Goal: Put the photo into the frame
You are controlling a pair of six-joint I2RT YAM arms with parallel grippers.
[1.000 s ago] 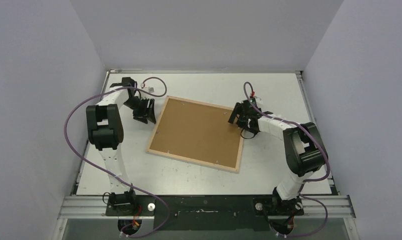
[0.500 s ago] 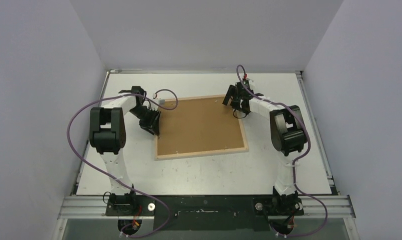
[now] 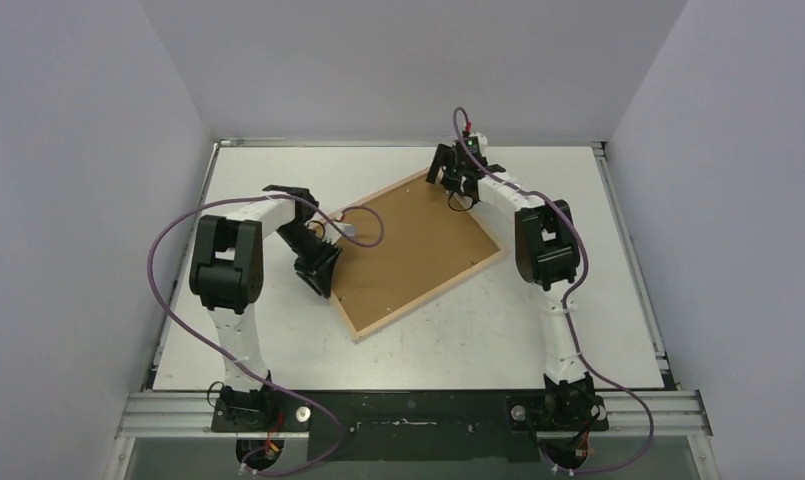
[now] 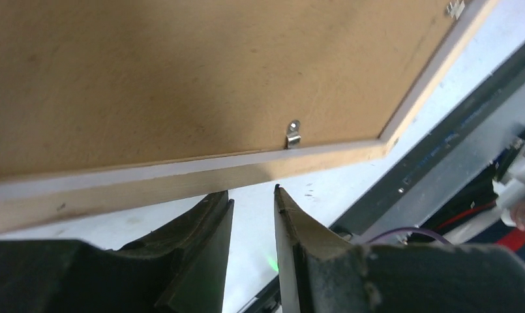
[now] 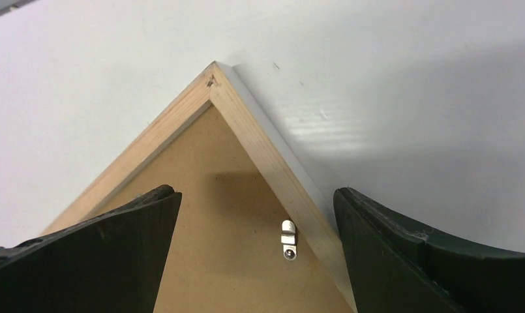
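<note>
Here is the frame, lying flat on the white table in the middle of the overhead view. It is turned diamond-wise, one corner pointing to the upper middle and another to the lower centre. Its back faces up, and the brown fibreboard backing panel fills the light wood slats.

The left gripper sits at the frame's left edge, left of centre in the overhead view. From the left wrist camera, that gripper has its jaws only a sliver apart, with bare table showing in the gap and nothing between them. The fingertips reach right up to the pale slat; whether they touch it, I cannot tell. A small metal clip sits on the panel, just above the slat.

At the upper middle of the overhead view, the right gripper hangs over the frame's far corner. Its wrist camera shows the jaws spread wide, with a dark finger on either side of the picture. The frame's corner points up between them. The jaws are holding nothing. Another clip lies on the panel beside the right-hand slat.

Purple cables loop off both arms.
</note>
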